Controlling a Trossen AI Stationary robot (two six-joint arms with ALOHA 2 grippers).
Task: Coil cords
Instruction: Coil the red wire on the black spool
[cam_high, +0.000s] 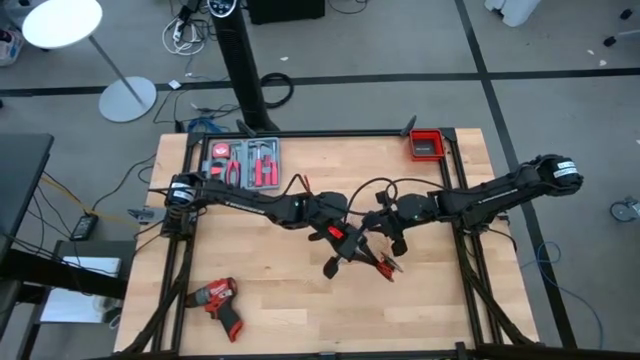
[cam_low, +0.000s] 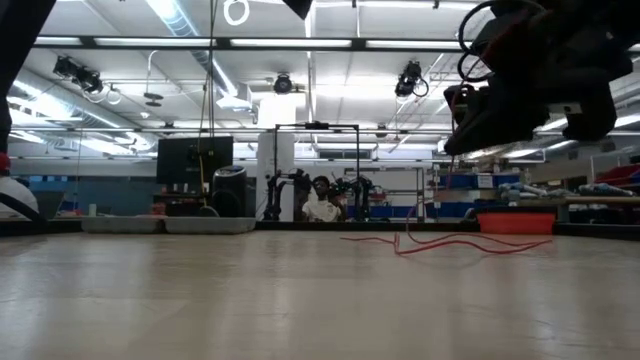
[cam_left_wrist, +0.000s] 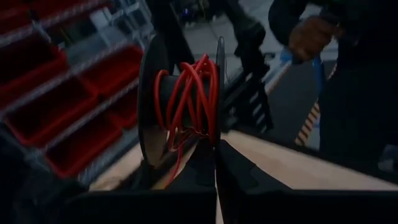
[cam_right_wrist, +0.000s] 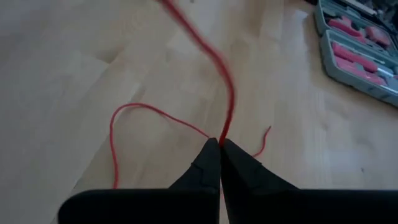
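Right gripper (cam_right_wrist: 221, 144): fingers pressed together on the red wire (cam_right_wrist: 225, 93), pinching it at the very tips. Left gripper (cam_left_wrist: 216, 163): fingers likewise together, clamped on the lower edge of a spool (cam_left_wrist: 180, 106) that carries several loose turns of the same wire. In the high view both meet over the middle of the table (cam_high: 300, 320), raised off the wood.

Step in hand, as I judge it: winding the wire onto the spool, one arm holding the reel, the other feeding. To do it well, hold the spool steady and lead the wire round between the two flanges under light, even tension; too slack and turns slip off the core, too tight and the thin wire may slide out of the tips. Lay each turn beside the one before it, since the present windings cross and sag. Watch the free length so it does not snag.

Materials: the wire is thin, bright red, smooth-jacketed and limp; its slack lies on the table in open loops, seen in the low view as low curves along the surface (cam_low: 450, 242). Spool: dark, thin round flanges, narrow core, rigid. Table: pale wood planks, matt, flat. Black cable: I cannot pick it out with certainty. Farther out: grey tool case (cam_high: 243, 162), red bin (cam_high: 426, 145), drill (cam_high: 218, 301).
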